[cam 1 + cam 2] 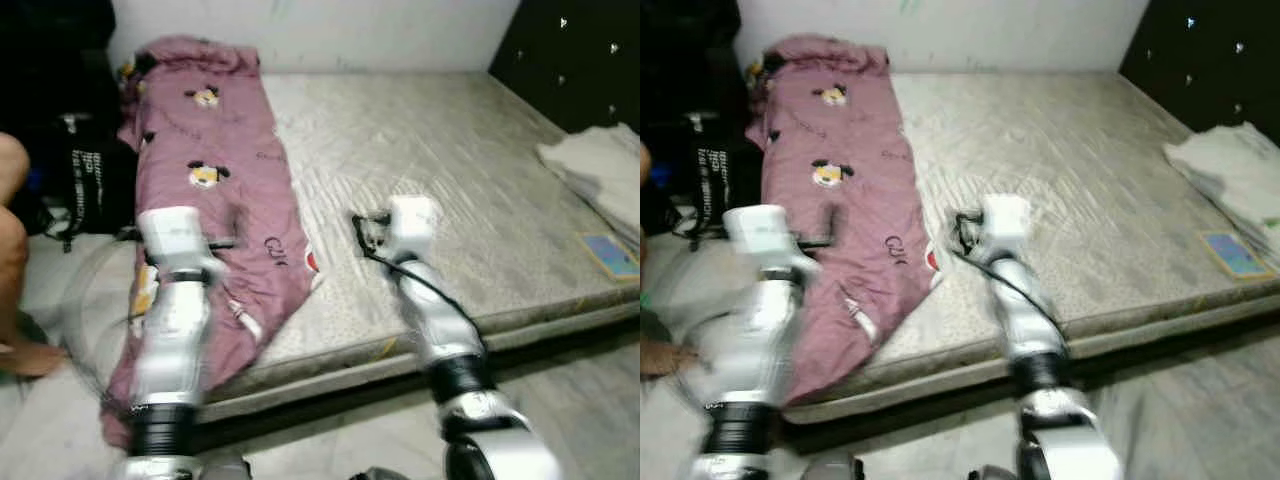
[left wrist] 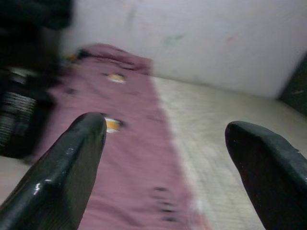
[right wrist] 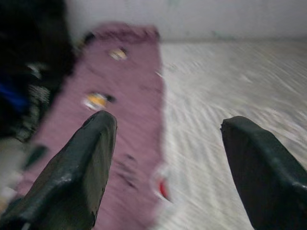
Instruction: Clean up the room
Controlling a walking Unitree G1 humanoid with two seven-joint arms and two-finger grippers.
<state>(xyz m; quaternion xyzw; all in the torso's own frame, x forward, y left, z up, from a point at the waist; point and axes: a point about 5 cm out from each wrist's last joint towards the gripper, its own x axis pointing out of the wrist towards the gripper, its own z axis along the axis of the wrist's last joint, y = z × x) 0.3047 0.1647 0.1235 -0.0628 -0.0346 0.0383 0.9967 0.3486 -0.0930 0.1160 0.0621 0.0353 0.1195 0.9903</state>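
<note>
The pink blanket (image 1: 215, 190) is left rumpled along the bed's (image 1: 450, 180) left edge, apparently untouched. Left gripper (image 2: 165, 158) and right gripper (image 3: 165, 153) are held wide open, empty.

Blanket (image 1: 215, 190) on mattress's (image 1: 440, 190) left — folded cloth (image 1: 600, 165) right.

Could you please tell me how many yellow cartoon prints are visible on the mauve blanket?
2 clearly: one near the top of the mauve blanket at, one further down at. A yellowish patch beside the left arm may be a third; folds could hide others.
</note>
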